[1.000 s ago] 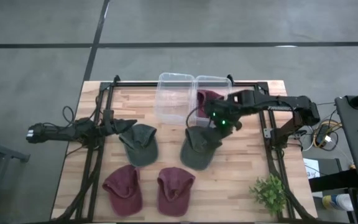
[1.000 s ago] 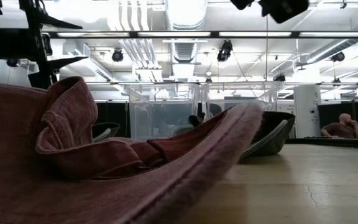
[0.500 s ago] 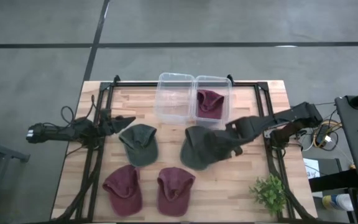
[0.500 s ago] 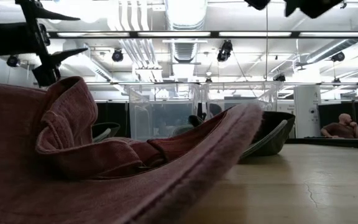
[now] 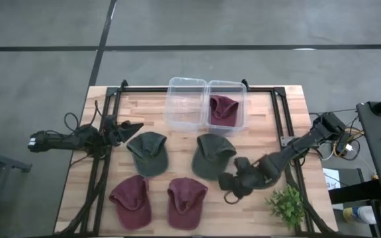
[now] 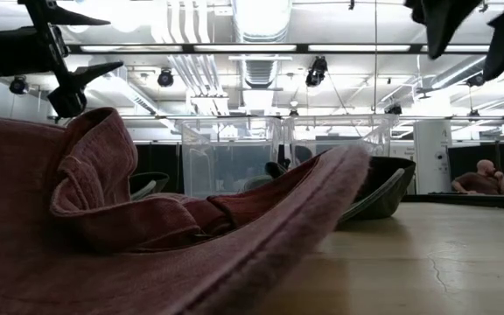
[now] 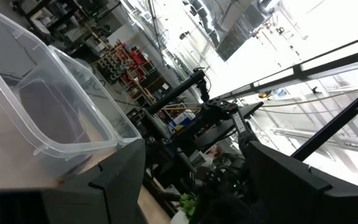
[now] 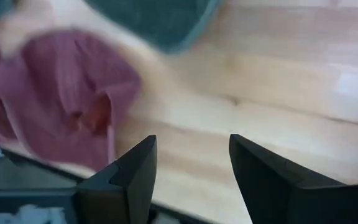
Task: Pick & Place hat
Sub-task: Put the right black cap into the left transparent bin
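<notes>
Four caps lie on the wooden table in the high view: two green ones point(image 5: 149, 152) point(image 5: 211, 157) and two red ones point(image 5: 131, 200) point(image 5: 187, 201), each resting on its crown and brim. A fifth, red cap point(image 5: 223, 110) lies inside the right clear bin point(image 5: 242, 99). My right gripper point(image 5: 229, 186) is open, above the table just right of the near right red cap point(image 8: 67, 106) and below the right green cap point(image 8: 154, 18). My left gripper point(image 5: 129, 127) is open and waits left of the left green cap, raised off the table point(image 6: 70, 52).
A second clear bin point(image 5: 177, 99) stands left of the right one at the table's far side. A small green plant point(image 5: 286, 203) sits at the near right corner. Black frame rails point(image 5: 101, 165) run along both table sides. Bare wood lies between the caps and the plant.
My right gripper has swung from over the right bin toward the near edge, passing over the right green cap, and now hangs beside the near right red cap. The red cap stays in the bin. The other caps have not moved.
</notes>
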Controlling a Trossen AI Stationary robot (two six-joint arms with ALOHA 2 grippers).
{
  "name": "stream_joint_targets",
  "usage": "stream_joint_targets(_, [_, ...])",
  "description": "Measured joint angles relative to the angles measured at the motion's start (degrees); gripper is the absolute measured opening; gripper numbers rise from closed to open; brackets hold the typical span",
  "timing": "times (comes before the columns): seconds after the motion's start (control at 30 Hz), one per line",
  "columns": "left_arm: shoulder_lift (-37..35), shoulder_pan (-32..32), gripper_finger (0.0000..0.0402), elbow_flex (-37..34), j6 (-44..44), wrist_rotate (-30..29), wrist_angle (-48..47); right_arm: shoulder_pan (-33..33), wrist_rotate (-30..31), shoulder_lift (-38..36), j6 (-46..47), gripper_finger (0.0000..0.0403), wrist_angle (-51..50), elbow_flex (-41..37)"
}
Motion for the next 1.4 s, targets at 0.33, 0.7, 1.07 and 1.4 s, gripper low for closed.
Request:
stream_joint_targets(0.33, [0.0,0.04,0.0275,0.0,0.0,0.0,0.0,1.9,12.63,0.0,8.96,0.0194,3.22,-8.58])
stream_joint_targets(0.7, [0.0,0.04,0.0275,0.0,-0.09,-0.02,0.0,1.05,20.43,0.0,9.68,0.0194,14.06,-17.44])
stream_joint_targets(1.07, [0.0,0.02,0.0275,0.0,-0.44,-0.02,0.0,-1.2,22.4,0.0,6.26,0.0194,23.27,-22.58])
stream_joint_targets(1.4, [0.0,-0.02,0.0275,0.0,-0.59,-0.02,0.0,-2.29,23.08,4.0,5.88,0.0194,29.47,-24.16])
